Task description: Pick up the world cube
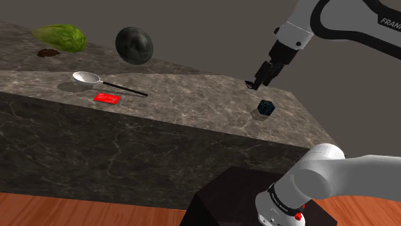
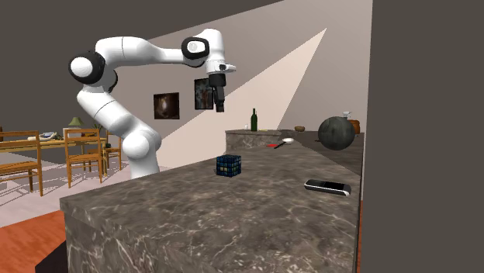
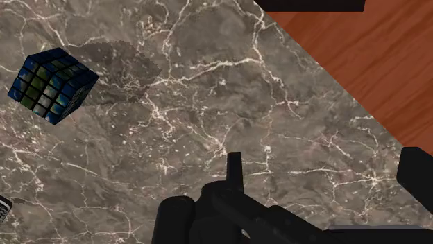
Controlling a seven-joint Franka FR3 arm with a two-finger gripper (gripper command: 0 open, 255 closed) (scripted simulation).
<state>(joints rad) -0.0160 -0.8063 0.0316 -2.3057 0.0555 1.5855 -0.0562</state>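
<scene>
**Desk** (image 1: 193,96), dark veined stone. Contents are listed from the shoulder view's left.

1. Small brown lump (image 1: 46,52), lodged near the far left corner.
2. Green leafy item (image 1: 61,36), set just beside the lump at the far edge.
3. Metal spoon (image 1: 87,78), laid nearer the front edge, handle pointed right.
4. Red card (image 1: 107,97), laid flat just in front of the spoon's handle.
5. Dark ball (image 1: 134,45), set by the far edge.
6. Claw (image 1: 257,82), black, hung above the desk's right end. In the wrist view its fingers are seen spread wide apart, and nothing is held between them.
7. World cube (image 1: 266,107), blue and green, rested near the right-hand corner, below the claw and offset from it.

**Risks, as judged:**
- The cube is placed off the claw's line, so a finger could be set down on its top by a straight descent.
- It appears turned cornerwise to the fingers, so it could be spun free if gripped on its corners.
- The desk's edge is near, and the cube could be sent onto the wooden floor (image 3: 361,62) by a nudge.
</scene>
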